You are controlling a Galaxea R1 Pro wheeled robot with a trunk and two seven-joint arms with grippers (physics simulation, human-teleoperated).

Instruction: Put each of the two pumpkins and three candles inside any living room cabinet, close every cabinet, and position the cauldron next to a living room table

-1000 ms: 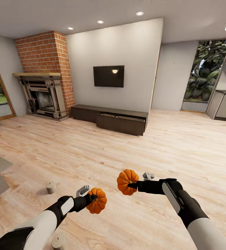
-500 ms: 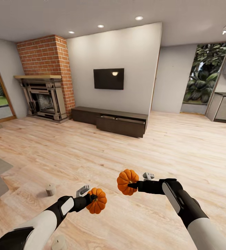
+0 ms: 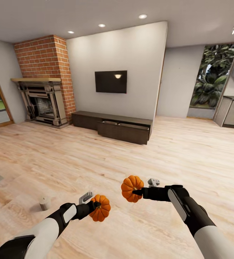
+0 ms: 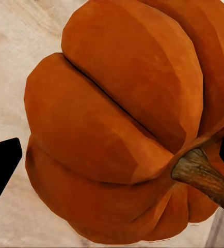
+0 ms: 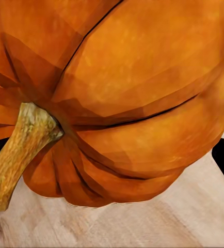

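L gripper [image 3: 95,205] & R gripper [image 3: 137,192] each clamp 1 ribbed orange pumpkin [image 3: 100,213], [image 3: 131,188], stems brown.

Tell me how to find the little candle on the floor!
Start at the robot's left arm at the bottom of the head view, and look just past it on the wood floor. The candle stands there alone, a stubby grey-tan cylinder, not round and orange like the two pumpkins held nearby.

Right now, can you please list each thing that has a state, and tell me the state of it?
Left gripper: shut on left pumpkin, held above floor.
Right gripper: shut on right pumpkin, held above floor.
Candle: upright on floor.
Cabinet: right-hand drawers pulled slightly open.
TV: screen dark.
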